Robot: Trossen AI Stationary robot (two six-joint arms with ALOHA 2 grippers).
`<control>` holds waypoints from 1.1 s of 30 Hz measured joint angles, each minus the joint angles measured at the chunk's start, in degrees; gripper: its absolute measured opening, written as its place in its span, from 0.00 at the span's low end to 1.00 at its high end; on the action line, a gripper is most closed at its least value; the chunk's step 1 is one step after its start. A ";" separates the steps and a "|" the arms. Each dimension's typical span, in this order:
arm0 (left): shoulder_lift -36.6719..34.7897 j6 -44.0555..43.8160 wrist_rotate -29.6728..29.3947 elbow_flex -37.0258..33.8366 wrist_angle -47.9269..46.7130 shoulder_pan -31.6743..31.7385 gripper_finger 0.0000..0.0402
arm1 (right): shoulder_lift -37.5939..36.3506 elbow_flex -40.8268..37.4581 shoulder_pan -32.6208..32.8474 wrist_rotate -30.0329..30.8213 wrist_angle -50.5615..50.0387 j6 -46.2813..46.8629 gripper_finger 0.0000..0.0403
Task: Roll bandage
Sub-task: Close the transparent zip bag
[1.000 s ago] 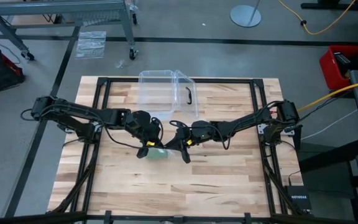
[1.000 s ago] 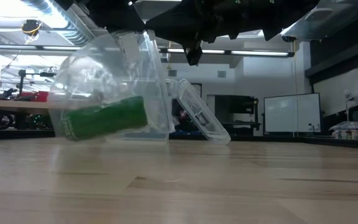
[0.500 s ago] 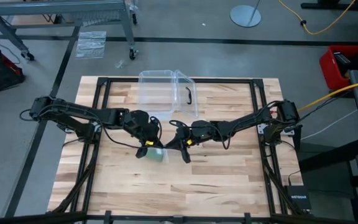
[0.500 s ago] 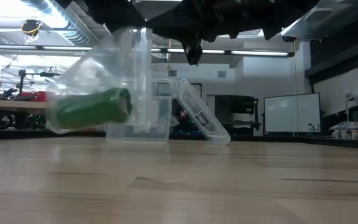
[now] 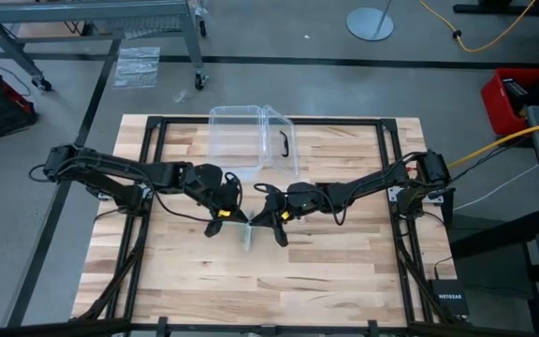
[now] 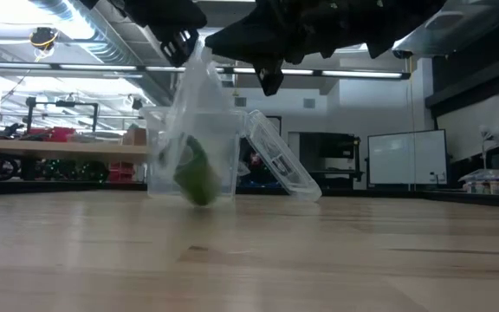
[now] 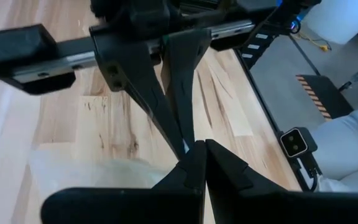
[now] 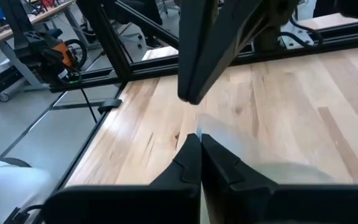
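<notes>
Pale butcher-block table (image 5: 326, 271), matte planks with a dark frame along its edges, mostly bare across the near half and toward both side edges, so plenty of room to move there. Clear hard plastic box (image 5: 251, 140) with black handle sat near the far edge, lid tipped open, well apart from both grippers. Both dark arms reached in from the sides and met near the table's middle. Left gripper (image 5: 221, 223) clenched on the top edge of the crinkly clear wrapper (image 6: 196, 130); fingers (image 7: 166, 106) pressed together to a thin point in the left wrist view. Right gripper (image 5: 271, 221) clamped tight just beside it, fingers (image 8: 199, 158) closed flat against each other in the right wrist view; could not tell for sure whether these also pinched the wrapper's edge. Wrapper hung down from the grip as a narrow, wrinkled, see-through bag, lifted off the wood, seen edge-on from above. Bandage (image 6: 196, 172), a stubby matte green roll, sat inside the bottom of the hanging wrapper, just above the tabletop and in front of the box in the low view.
</notes>
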 joint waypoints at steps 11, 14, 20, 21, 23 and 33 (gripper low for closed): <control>0.02 -3.42 -0.61 0.00 -1.05 -0.44 0.00 | 0.00 0.00 0.00 4.84 0.18 -0.02 0.00; 0.04 -4.23 -0.66 0.00 -1.31 -0.86 0.00 | 0.00 0.00 -0.02 7.62 0.22 0.54 0.00; 0.07 -2.81 -9.66 0.00 -1.51 -3.21 0.00 | -0.02 0.02 -0.04 10.67 0.25 3.80 0.00; 0.07 -1.77 -12.58 0.00 -1.80 -3.75 0.00 | -0.02 0.02 -0.04 10.68 0.24 4.58 0.00; 0.09 0.75 -18.30 -0.02 -2.27 -4.88 0.00 | -0.02 0.02 -0.04 10.69 0.26 6.12 0.00; 0.09 12.70 -42.10 -0.02 -2.03 -12.73 0.00 | -0.09 0.04 -0.09 13.20 2.40 12.33 0.00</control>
